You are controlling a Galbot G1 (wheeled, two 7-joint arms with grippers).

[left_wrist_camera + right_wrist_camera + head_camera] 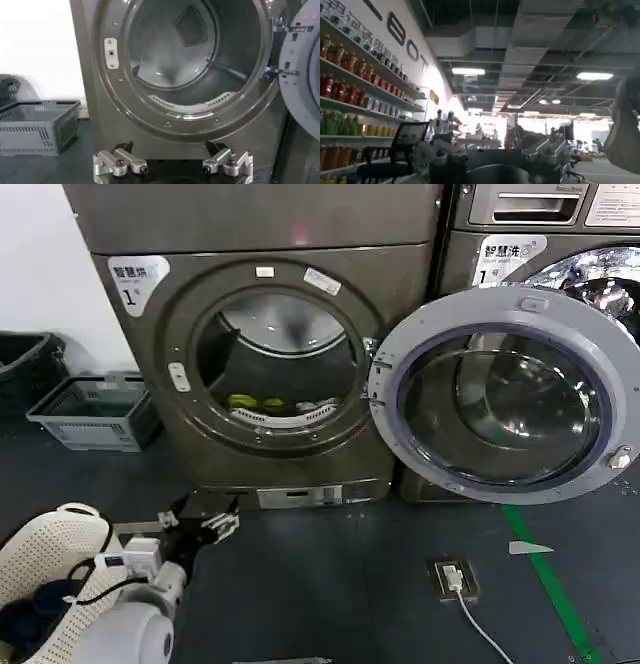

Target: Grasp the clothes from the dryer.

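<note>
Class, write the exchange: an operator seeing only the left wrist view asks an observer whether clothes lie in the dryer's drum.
Observer: Yes, yellow-green clothes lie just behind the front lip of the dryer.
Operator: Where is my left gripper?
Observer: The left gripper sits low, in front of the dryer's base.
Operator: And the right gripper?
Observer: The right gripper points up at a ceiling, away from the dryer.
</note>
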